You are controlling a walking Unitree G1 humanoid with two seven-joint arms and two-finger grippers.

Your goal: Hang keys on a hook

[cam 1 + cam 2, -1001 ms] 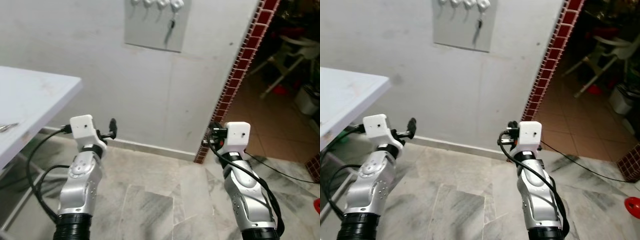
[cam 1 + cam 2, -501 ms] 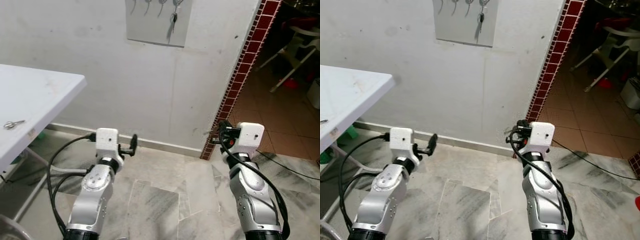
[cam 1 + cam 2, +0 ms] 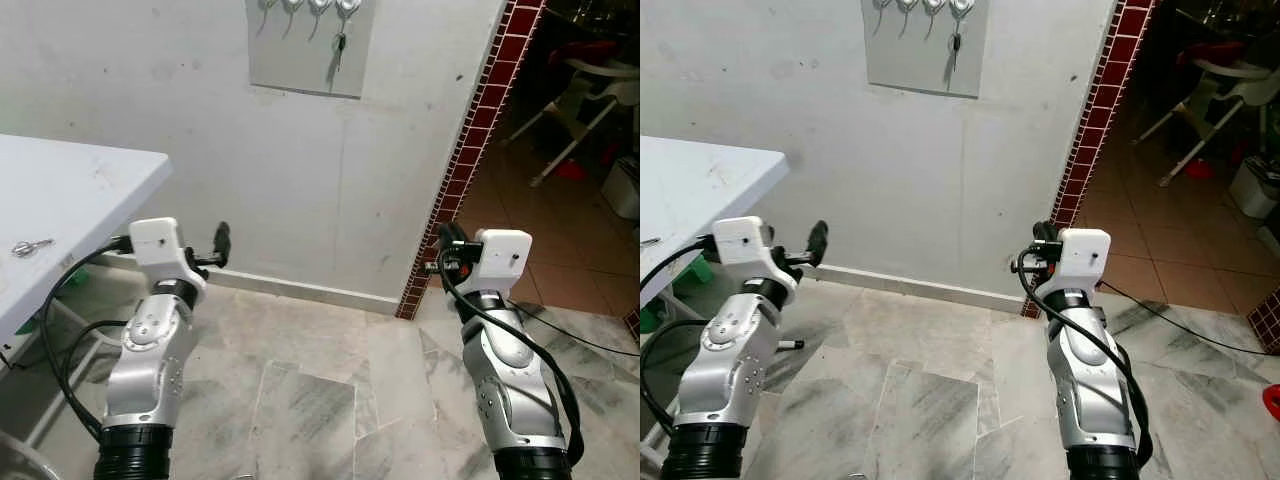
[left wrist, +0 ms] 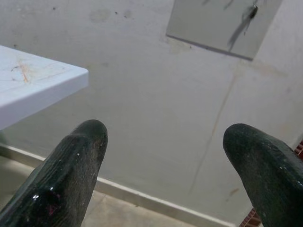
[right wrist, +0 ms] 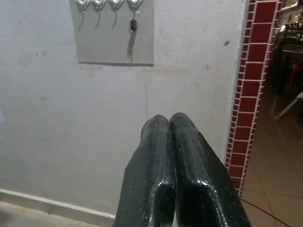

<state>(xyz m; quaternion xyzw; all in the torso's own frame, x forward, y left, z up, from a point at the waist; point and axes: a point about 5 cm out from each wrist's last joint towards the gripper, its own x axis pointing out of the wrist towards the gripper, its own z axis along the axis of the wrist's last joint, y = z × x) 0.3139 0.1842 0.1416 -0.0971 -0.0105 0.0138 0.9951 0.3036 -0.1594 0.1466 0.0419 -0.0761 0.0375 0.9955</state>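
Two sets of keys in sight: one bunch (image 3: pixel 340 47) hangs from the rightmost of four hooks (image 3: pixel 347 8) on a grey panel (image 3: pixel 310 60) high on the white wall (image 3: pixel 300 180), long axis vertical, pointing straight down; the other, small keys (image 3: pixel 30 246), lies flat on the white counter (image 3: pixel 70 200) at the robot's left, near the front edge, long axis roughly along that edge, ring end toward the robot's left as far as I can make out. Both arms are raised in front of the body, forearms angled up, grippers aimed at the wall. Left gripper (image 4: pixel 173 156) sits just off the counter's corner, well below the hook panel, jaws spread wide with nothing between them; its two black fingertips (image 4: pixel 75 156) frame bare wall, with the counter corner and the panel's lower edge beyond. Right gripper (image 5: pixel 169 142) is near the red-tiled door jamb (image 3: pixel 470 150), jaws pressed together, holding nothing; along its fingers the panel with the hanging bunch shows up and to the side. Neither gripper is touching either key set, and both are well apart from the hooks. Floor (image 3: pixel 320 400) is grey marble tile with a pale skirting strip at the wall base. Black cables (image 3: pixel 70 340) loop from the left arm down past the counter legs. Through the doorway on the right: terracotta tile floor (image 3: pixel 560 230) and a white plastic chair (image 3: pixel 590 90).
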